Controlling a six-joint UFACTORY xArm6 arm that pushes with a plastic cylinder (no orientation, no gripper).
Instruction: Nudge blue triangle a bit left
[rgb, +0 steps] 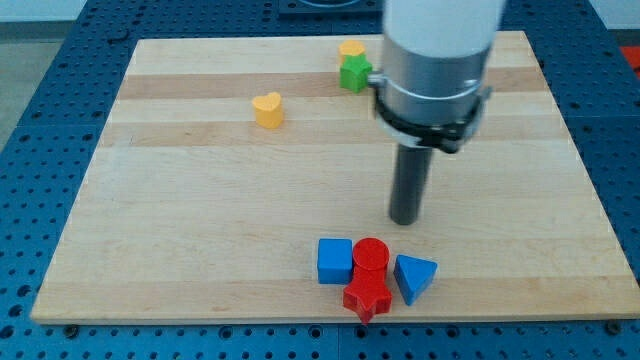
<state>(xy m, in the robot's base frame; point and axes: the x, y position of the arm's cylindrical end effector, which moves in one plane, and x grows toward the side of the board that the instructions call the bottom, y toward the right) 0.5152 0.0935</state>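
Note:
The blue triangle (414, 277) lies near the board's bottom edge, at the right end of a tight cluster. To its left stand a red cylinder (370, 254), a red star-shaped block (367, 295) below that, and a blue cube (335, 261) at the left end. My tip (404, 220) is on the board just above the cluster, a short way above the blue triangle and apart from it.
A yellow heart-shaped block (268, 109) sits at the upper left. A green block (354, 73) and a yellow block (351, 49) stand together near the top edge, beside the arm's wide white body (435, 60). The wooden board (200, 200) rests on a blue perforated table.

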